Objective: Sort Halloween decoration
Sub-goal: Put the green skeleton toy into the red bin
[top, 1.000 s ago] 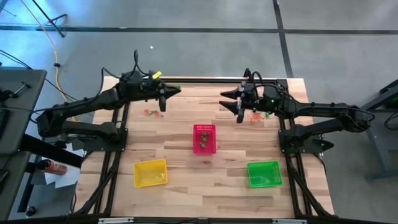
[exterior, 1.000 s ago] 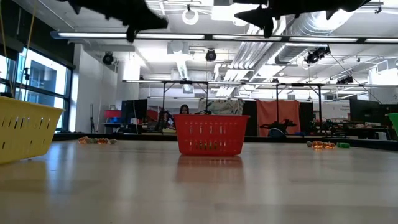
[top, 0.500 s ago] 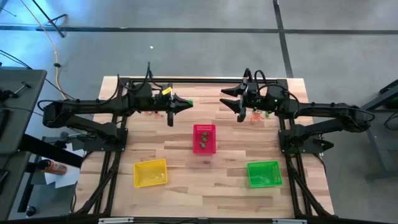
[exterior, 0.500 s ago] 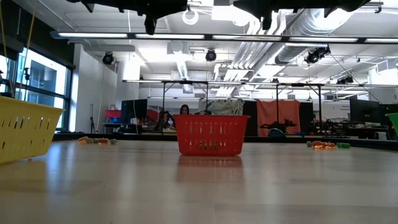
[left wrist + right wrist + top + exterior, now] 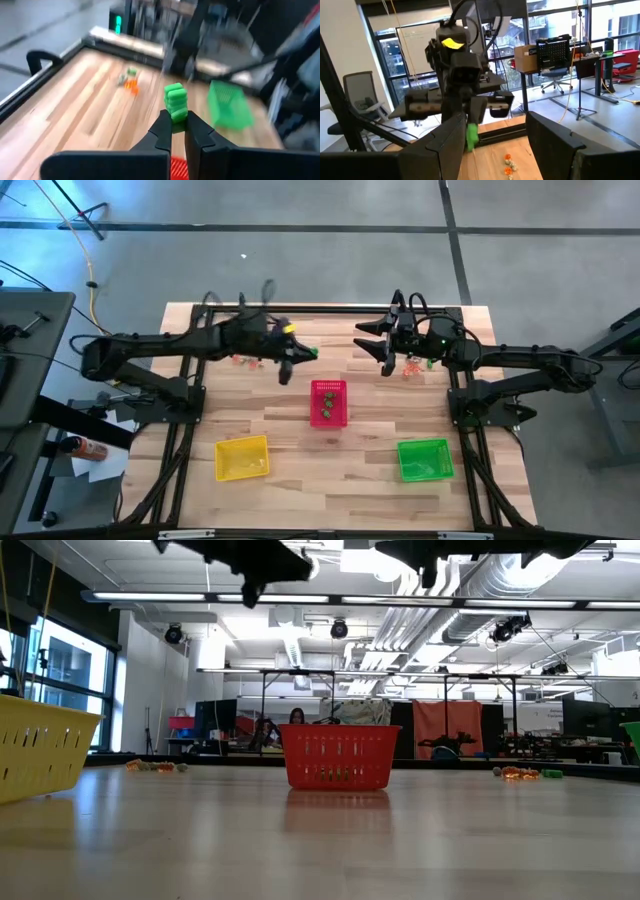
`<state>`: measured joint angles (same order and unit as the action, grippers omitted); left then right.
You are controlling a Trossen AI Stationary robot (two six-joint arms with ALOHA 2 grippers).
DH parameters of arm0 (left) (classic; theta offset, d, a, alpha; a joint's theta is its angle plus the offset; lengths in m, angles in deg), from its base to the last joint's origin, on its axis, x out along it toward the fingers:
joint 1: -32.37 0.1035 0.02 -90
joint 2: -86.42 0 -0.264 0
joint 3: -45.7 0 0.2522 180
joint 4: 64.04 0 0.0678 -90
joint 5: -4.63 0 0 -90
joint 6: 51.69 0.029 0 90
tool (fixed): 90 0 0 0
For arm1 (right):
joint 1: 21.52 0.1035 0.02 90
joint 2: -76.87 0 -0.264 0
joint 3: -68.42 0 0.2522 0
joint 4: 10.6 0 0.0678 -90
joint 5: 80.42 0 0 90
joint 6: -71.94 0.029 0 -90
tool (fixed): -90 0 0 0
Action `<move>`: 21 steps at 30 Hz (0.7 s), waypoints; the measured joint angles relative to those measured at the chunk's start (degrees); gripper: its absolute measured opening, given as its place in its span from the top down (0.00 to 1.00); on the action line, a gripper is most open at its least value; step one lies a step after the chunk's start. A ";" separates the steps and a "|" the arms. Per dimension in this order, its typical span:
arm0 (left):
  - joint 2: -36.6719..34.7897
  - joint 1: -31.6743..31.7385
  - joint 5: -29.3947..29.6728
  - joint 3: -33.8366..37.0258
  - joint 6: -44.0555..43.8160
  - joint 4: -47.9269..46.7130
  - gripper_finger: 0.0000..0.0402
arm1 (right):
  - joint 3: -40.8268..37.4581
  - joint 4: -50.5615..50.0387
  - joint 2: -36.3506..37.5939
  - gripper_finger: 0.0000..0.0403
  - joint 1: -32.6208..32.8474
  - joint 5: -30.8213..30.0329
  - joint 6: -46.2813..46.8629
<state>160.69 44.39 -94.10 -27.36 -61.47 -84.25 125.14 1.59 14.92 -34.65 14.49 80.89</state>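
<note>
Three mesh baskets are set on the wooden table (image 5: 300, 440). The red basket (image 5: 329, 402) is placed in the middle, and a few small dark green trinkets (image 5: 327, 409) can be seen inside it. The yellow basket (image 5: 242, 457) is found at about 8 o'clock from the red one, and the green basket (image 5: 425, 459) at about 4 o'clock. Those two are empty.

A green trinket (image 5: 175, 102) is pinched tight between the fingers of the left gripper (image 5: 310, 353), which is held in the air at about 11 o'clock from the red basket, close to it.

The right gripper (image 5: 377, 346) is held up at about 1 o'clock from the red basket, with its fingers wide apart and nothing between them.

A small pile of orange trinkets (image 5: 245, 361) is left on the table under the left arm. Another pile (image 5: 409, 368) is seen beside the right gripper.
</note>
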 joint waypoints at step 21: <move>34.88 -6.39 0.06 -21.60 14.58 -25.77 1.00 | -0.02 2.70 0.04 0.50 0.00 -0.66 -0.38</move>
<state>195.57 38.00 -94.05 -48.96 -46.89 -110.02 125.12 4.29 14.96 -34.65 13.83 80.51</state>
